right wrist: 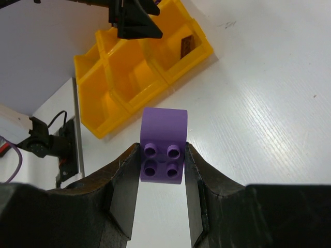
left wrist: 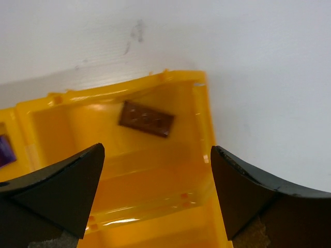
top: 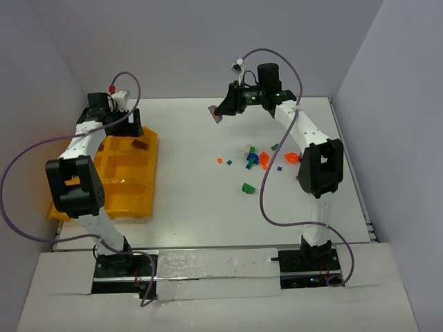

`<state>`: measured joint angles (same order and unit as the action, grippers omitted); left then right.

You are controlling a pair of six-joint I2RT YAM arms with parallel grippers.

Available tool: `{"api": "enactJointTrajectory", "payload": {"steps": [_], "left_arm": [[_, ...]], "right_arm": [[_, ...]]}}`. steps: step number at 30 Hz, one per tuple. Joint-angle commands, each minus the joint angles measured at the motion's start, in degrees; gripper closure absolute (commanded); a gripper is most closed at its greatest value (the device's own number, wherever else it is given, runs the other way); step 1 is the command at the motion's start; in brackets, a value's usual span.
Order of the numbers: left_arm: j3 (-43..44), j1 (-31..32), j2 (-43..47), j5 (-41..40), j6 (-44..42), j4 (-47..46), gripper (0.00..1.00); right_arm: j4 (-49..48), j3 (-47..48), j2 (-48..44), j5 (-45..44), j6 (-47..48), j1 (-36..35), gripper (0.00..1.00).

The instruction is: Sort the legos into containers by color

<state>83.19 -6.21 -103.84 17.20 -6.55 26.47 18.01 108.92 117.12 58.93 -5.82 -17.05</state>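
My right gripper (right wrist: pixel 161 155) is shut on a purple lego (right wrist: pixel 163 144) with four studs, held in the air above the far middle of the table (top: pixel 218 114). My left gripper (left wrist: pixel 156 151) stands open over the far right compartment of the yellow-orange tray (left wrist: pixel 204 119), with nothing between its fingers. A dark flat brick (left wrist: pixel 146 118) lies on that compartment's floor. A purple bit (left wrist: pixel 4 150) shows in the compartment to the left. Loose legos (top: pixel 259 160) in green, blue and orange-red lie scattered right of the table's centre.
The tray (top: pixel 149 187) sits at the table's left side, its near end past the left arm's elbow. A green brick (top: pixel 247 187) lies nearest the front, apart from the pile. Grey walls close in the table on three sides. Purple cables loop from both arms.
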Motion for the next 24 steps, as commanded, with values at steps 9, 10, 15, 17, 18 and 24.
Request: {"api": "enactJointTrajectory", "payload": {"steps": [9,10,15,17,18,24], "left_arm": [[-3.91,4.76,14.02,40.62,16.72,-24.63,0.07],[-4.00,5.25,13.70,41.33,19.07,-26.53,0.07],[-1.42,5.68,11.73,44.88,26.03,-29.54,0.05],[-0.57,7.43,11.21,47.48,28.66,-30.25,0.05],[-1.06,7.57,11.08,49.10,31.19,-32.17,0.06],[-3.06,9.14,10.71,55.33,36.81,-40.98,0.06]], "right_arm": [[-21.39,4.63,1.88,7.81,-19.88,-3.78,1.00],[-21.49,4.89,2.16,7.82,-19.85,-4.21,1.00],[-12.91,7.68,2.18,6.66,-10.11,-6.54,1.00],[-12.71,7.91,2.06,7.39,-9.12,-7.36,1.00],[-13.44,7.84,2.06,8.04,-9.64,-7.48,1.00],[-16.08,8.06,2.39,10.83,-11.97,-7.96,1.00]]}}
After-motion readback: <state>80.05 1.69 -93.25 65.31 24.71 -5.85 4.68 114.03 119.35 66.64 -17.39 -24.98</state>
